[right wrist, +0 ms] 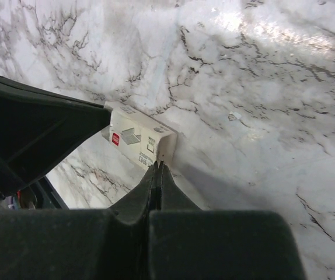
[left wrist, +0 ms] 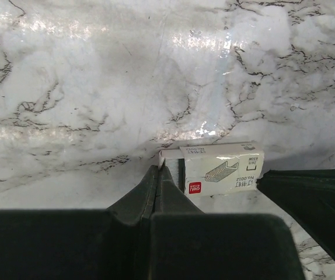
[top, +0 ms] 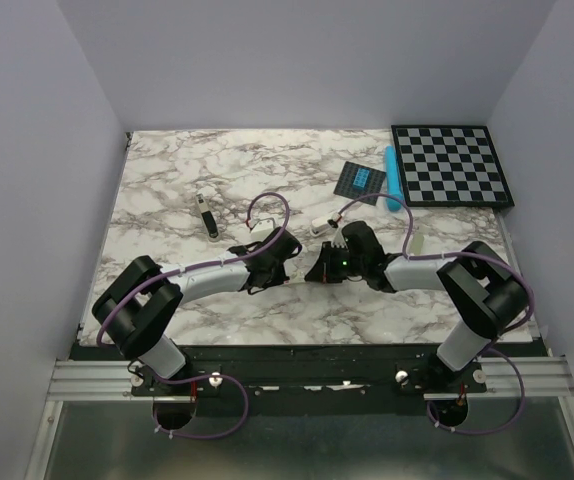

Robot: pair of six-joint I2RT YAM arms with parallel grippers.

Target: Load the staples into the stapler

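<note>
The small white staples box (left wrist: 223, 169) lies on the marble table between my two grippers. Its near end is open, and a grey staple strip (left wrist: 175, 166) shows inside. My left gripper (left wrist: 160, 168) is shut, its tips pinching the thin white edge at that open end. My right gripper (right wrist: 159, 165) is shut on the flap at the box's (right wrist: 138, 139) other end. In the top view both grippers, left (top: 295, 264) and right (top: 321, 268), meet at mid table with the box between their tips. The slim black stapler (top: 207, 215) lies apart at the back left.
A white oblong block (top: 324, 224) lies just behind the grippers, and a beige bar (top: 420, 241) is to the right. A dark card with a blue patch (top: 359, 179), a blue cylinder (top: 394, 178) and a checkerboard (top: 452, 165) sit at the back right.
</note>
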